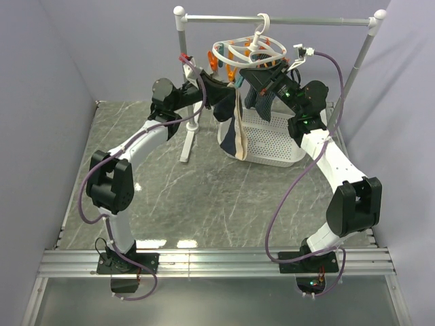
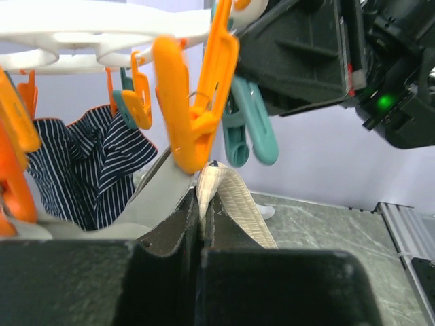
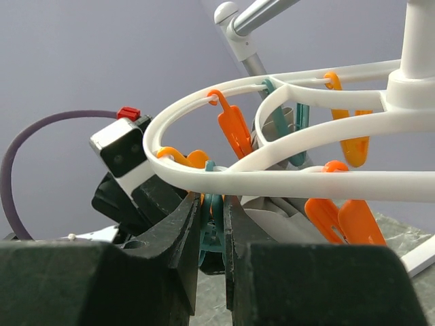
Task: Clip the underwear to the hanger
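Tabletop [image 1: 204, 204] grey, rail stand [image 1: 272, 20] across the back, white basket [image 1: 272, 146] under it. Hanger [image 1: 234, 58] hooked on the rail, both arms up at it. Underwear [image 1: 230, 129] hangs in the air from my left gripper [image 2: 202, 207], over the basket's left rim. Left jaws are fully closed on the beige waistband, just under an orange clothespin [image 2: 194, 102]. Pinstriped cloth [image 2: 88, 163] hangs from the hanger behind. Right gripper [image 3: 212, 204]: jaws nearly closed, pinching a teal clothespin [image 3: 213, 234] below the hanger ring.

Risks, my guess: the hanger hangs only by its hook, so a nudge from either arm swings it and the pin mouth drifts off the waistband. Only a thin fold of band is pinched, so a tug could free it and drop the briefs into the basket. The pin could also slip from my right jaws and snap closed empty.

Room: tight at the ring, with the wrists near each other, pins dangling all round and the rail close above. Open space below and toward the near tabletop.
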Controlling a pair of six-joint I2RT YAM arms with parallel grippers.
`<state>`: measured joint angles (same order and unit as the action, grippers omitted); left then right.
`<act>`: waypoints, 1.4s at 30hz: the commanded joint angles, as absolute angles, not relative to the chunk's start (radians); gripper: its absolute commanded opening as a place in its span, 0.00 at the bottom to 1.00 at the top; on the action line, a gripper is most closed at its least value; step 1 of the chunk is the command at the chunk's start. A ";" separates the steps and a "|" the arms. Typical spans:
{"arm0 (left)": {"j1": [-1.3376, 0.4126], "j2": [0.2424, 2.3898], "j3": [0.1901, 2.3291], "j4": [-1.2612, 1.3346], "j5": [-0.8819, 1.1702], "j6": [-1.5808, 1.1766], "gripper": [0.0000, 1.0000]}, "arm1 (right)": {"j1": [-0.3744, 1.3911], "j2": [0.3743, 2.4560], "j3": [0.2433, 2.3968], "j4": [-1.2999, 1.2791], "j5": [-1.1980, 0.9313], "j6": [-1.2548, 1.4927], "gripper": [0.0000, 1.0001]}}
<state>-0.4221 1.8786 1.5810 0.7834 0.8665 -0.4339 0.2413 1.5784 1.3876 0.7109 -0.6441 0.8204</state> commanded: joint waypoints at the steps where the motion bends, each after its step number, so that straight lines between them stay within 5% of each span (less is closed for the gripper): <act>1: -0.423 1.878 1.644 0.853 0.864 -0.492 0.00 | 0.238 1.563 1.410 0.739 -0.664 0.793 0.00; 42: -0.482 1.829 1.767 0.408 0.670 -0.388 0.00 | 0.276 1.529 1.397 0.656 -0.463 0.581 0.00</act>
